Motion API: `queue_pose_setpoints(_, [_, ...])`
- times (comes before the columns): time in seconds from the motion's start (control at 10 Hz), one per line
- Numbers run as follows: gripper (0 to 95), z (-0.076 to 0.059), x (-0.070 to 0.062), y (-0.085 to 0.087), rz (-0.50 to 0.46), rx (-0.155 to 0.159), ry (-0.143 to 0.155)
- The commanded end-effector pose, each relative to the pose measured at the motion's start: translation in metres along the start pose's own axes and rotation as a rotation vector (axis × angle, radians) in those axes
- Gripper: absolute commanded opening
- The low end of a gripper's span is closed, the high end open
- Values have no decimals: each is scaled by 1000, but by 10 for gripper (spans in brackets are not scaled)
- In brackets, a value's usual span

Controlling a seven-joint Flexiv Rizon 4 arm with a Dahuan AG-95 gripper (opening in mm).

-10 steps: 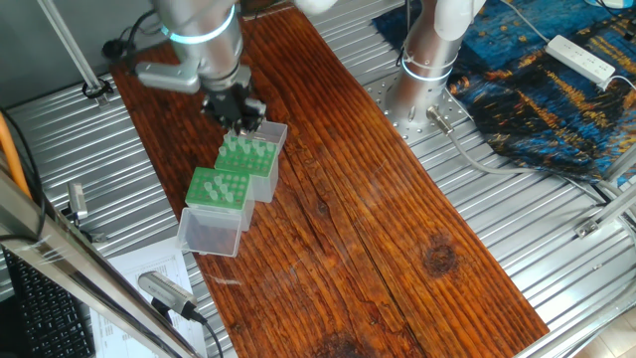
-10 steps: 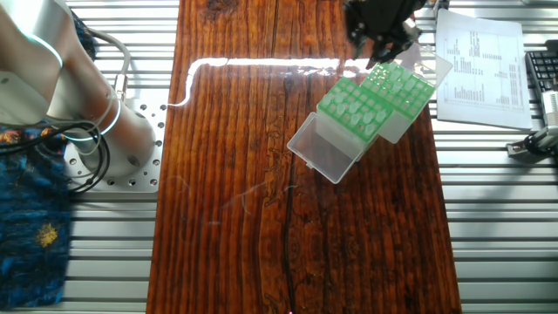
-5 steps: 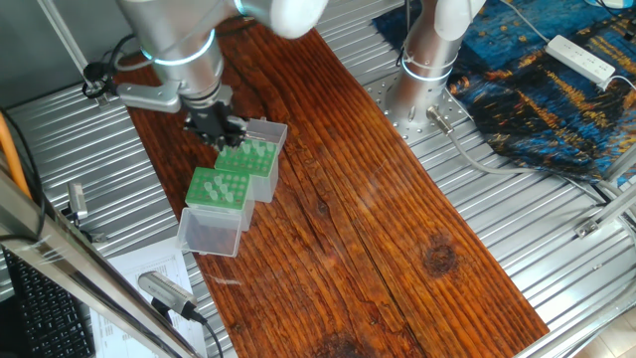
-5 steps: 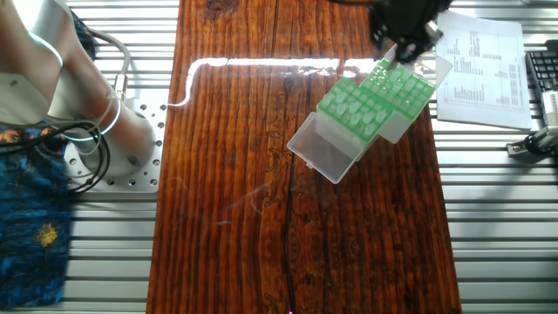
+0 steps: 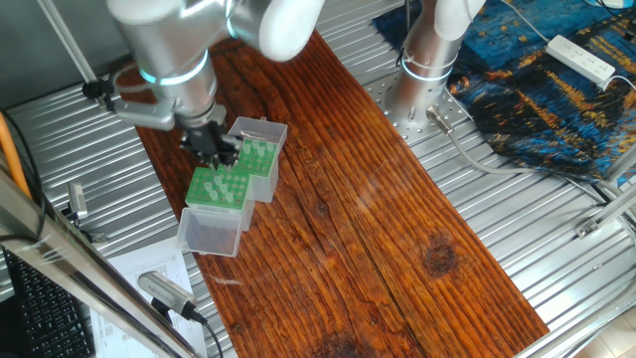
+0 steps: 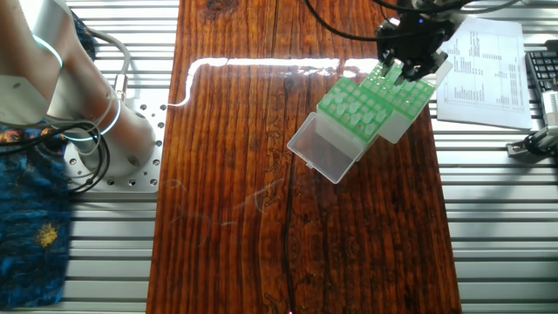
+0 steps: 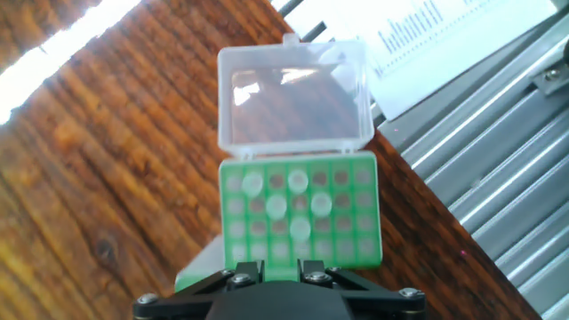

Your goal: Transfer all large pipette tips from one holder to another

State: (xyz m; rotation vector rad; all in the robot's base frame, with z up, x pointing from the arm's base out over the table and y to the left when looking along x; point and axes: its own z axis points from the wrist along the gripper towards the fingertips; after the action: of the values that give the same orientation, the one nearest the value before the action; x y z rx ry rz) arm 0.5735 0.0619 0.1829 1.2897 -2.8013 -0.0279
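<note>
Two green racks stand side by side on the wooden board, each with a clear lid folded open. The rack nearer the paper (image 5: 221, 191) (image 6: 410, 98) fills the hand view (image 7: 356, 240) and holds several large pipette tips (image 7: 276, 206) as pale round tops. The other rack (image 5: 260, 159) (image 6: 349, 105) also holds pale tips. My gripper (image 5: 213, 151) (image 6: 401, 71) (image 7: 274, 263) hangs just above the nearer rack. Its jaws stand close together with something pale green between them, which looks like one tip; most of that tip is hidden.
The nearer rack's clear lid (image 7: 293, 93) (image 5: 209, 231) lies open toward a printed paper (image 6: 479, 61) on the ribbed metal table. The other lid (image 6: 324, 150) lies toward the arm's base (image 6: 122, 139). A keyboard (image 6: 545, 78) sits past the paper.
My gripper has moved from above the far rack's lid end across toward the paper. It now hangs lower, over the nearer rack. The racks have not moved.
</note>
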Motion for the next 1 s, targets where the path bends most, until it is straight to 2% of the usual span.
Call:
queue_pose_setpoints(0.1, [190, 5, -1, -1, -13, 17, 3])
queue_pose_setpoints(0.5, [190, 22, -1, -7, -16, 32, -12])
queue_pose_setpoints(1.0, [190, 28, -2, -8, -22, 35, -15])
